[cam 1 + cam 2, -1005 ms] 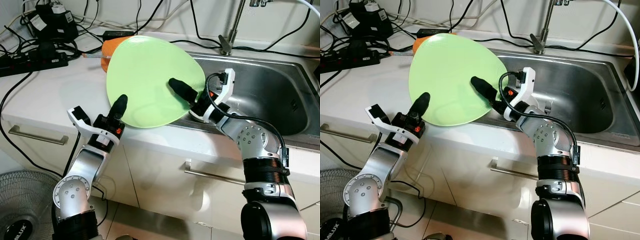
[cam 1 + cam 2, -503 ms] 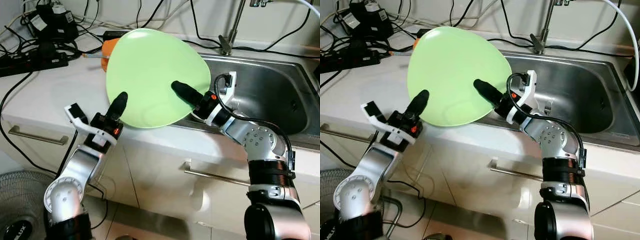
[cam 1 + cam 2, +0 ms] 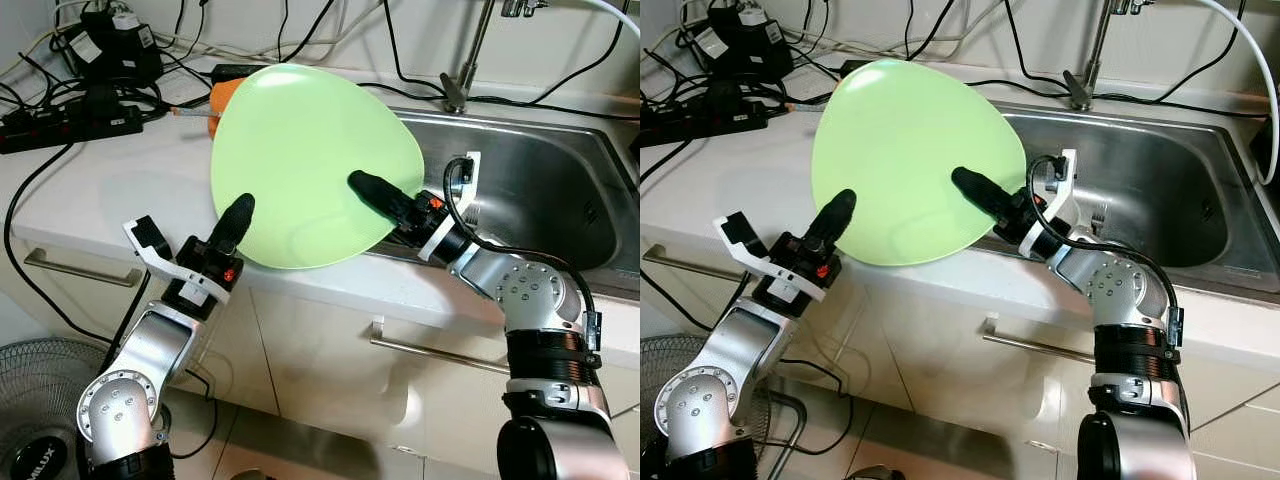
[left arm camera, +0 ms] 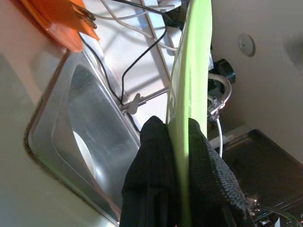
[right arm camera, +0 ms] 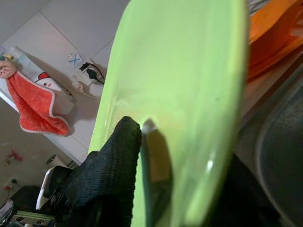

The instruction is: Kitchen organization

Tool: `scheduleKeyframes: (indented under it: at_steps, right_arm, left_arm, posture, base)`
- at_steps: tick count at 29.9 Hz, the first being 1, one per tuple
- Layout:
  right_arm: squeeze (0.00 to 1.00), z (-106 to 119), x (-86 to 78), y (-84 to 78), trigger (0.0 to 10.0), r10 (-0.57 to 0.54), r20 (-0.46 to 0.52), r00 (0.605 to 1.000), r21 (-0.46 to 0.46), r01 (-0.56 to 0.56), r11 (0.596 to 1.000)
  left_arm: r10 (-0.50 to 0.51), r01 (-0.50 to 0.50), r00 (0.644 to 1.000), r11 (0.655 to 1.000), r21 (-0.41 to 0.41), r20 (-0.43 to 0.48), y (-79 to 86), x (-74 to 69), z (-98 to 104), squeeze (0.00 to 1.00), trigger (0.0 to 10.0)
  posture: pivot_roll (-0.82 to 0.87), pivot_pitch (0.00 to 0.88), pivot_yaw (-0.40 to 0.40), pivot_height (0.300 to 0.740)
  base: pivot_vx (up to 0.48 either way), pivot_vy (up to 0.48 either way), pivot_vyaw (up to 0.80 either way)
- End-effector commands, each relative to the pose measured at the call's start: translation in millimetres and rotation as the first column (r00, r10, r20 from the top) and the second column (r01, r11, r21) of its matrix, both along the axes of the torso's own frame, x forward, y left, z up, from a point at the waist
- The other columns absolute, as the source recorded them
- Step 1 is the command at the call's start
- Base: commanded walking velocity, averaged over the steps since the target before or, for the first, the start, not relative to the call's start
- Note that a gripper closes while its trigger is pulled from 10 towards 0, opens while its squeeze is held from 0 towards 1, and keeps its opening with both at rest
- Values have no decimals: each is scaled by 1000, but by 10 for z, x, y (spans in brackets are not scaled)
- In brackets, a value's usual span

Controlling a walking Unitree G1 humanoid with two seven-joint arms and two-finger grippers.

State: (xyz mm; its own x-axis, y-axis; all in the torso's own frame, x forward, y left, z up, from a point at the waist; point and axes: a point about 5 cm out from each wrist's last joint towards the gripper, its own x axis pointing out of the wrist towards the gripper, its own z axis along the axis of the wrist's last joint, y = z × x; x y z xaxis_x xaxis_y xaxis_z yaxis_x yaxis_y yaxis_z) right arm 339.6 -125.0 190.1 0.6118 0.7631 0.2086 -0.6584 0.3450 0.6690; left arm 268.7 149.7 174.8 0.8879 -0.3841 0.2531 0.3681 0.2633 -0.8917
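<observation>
You have the green plate (image 3: 310,160) tilted up over the counter's (image 3: 110,190) front edge, beside the sink (image 3: 540,190). Your left gripper (image 4: 182,156) is clamped on its lower rim, and your right gripper (image 5: 156,161) is closed on its sink-side rim. An orange item (image 3: 222,95) lies behind.

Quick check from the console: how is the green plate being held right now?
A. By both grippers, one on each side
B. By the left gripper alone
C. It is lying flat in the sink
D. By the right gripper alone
A: the left gripper pinches the green plate's lower left edge and the right gripper clamps its right edge, above the counter's front.
</observation>
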Motion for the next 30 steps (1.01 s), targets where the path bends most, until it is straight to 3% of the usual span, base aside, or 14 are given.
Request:
scheduleKeyframes:
  at_steps: [1,2,3,4,5,9,13,19,22,23,30]
  right_arm:
    - [0,-21,1,15,0,-1,-6,1000,-22,1,1000]
    - [0,-32,6,19,0,-9,-7,1000,-35,8,999]
    - [0,-32,6,19,0,-9,-7,1000,-35,8,999]
    - [0,-37,8,23,0,-13,-8,1000,-42,13,999]
    - [0,-43,12,27,0,-18,-10,1000,-50,18,999]
    - [0,-49,41,59,0,-59,0,998,-110,59,992]
    - [0,-22,74,75,0,-92,5,996,-119,92,989]
    - [0,-16,113,69,0,-122,2,993,-120,121,985]
    - [0,-34,130,54,0,-150,-10,989,-126,148,981]
    - [0,-40,142,44,0,-173,-19,985,-128,169,977]
    - [0,-13,189,13,0,-229,-31,973,-112,224,968]
  left_arm:
    - [-88,87,994,996,20,69,-178,-15,147,0,2000]
    - [-91,88,994,995,41,59,-210,53,144,0,8980]
    - [-91,88,994,995,41,59,-210,53,144,0,8980]
    - [-91,89,994,995,45,56,-209,118,147,588,10000]
    - [-90,88,995,995,44,53,-200,176,149,1000,10000]
    - [-69,67,997,995,76,37,-250,184,158,1000,10000]
    - [-71,64,996,990,126,46,-216,256,172,1000,10000]
    - [-115,106,993,975,195,38,-304,271,122,1000,10000]
    - [-52,44,998,978,202,33,-284,285,95,1000,10000]
    - [-18,9,999,970,241,36,-262,290,82,1000,10000]
    - [-1,-21,998,944,328,65,-263,286,112,1000,10000]
  posture:
    - [-19,29,35,740]
    - [-19,28,35,740]
    - [-19,28,35,740]
    - [-19,29,35,740]
    - [-19,29,35,740]
    - [-18,29,35,740]
    - [-17,29,32,740]
    - [-16,27,31,740]
    - [-16,28,33,740]
    - [-16,28,33,740]
    - [-14,30,36,740]
  base:
    - [0,0,0]
    - [0,0,0]
    - [0,0,0]
    - [0,0,0]
    - [0,0,0]
    - [0,0,0]
    - [0,0,0]
    - [0,0,0]
    - [0,0,0]
    - [0,0,0]
    - [0,0,0]
